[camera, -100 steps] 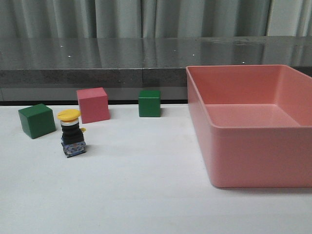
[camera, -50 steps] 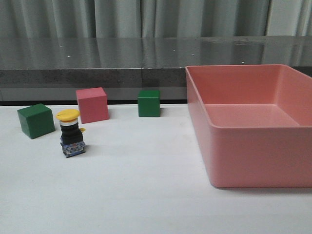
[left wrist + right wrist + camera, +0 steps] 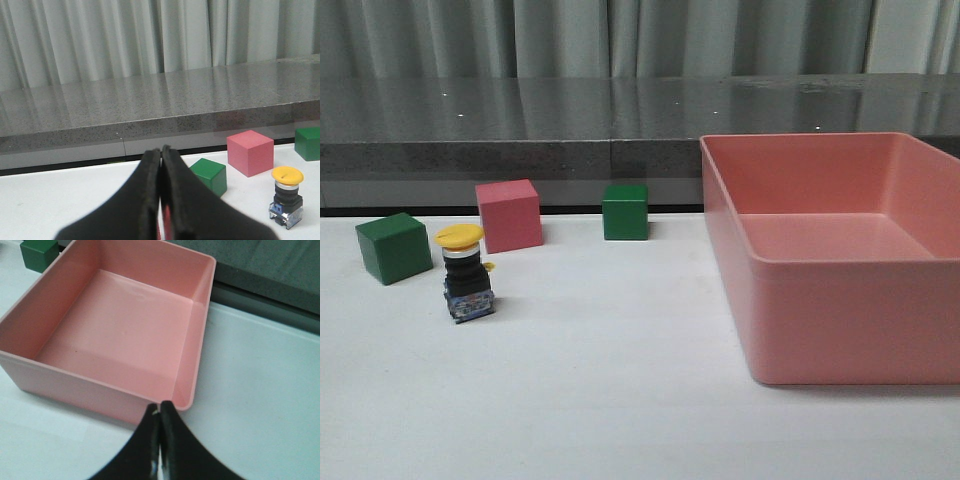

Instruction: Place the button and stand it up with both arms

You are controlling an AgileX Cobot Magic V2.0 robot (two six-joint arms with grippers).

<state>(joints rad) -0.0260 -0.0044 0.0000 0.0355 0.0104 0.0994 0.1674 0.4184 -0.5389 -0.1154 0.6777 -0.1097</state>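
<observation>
The button [image 3: 467, 272], with a yellow cap, silver collar, black body and blue-grey base, stands upright on the white table at the left; it also shows in the left wrist view [image 3: 286, 197]. No arm shows in the front view. My left gripper [image 3: 161, 150] is shut and empty, well back from the button, with a green cube between them. My right gripper [image 3: 160, 407] is shut and empty, just outside the near right corner of the pink bin [image 3: 191, 370].
A green cube [image 3: 393, 247], a pink cube [image 3: 509, 215] and a second green cube [image 3: 625, 211] stand behind the button. A large pink bin [image 3: 840, 320] fills the right side. A grey ledge [image 3: 520, 150] runs along the table's far edge.
</observation>
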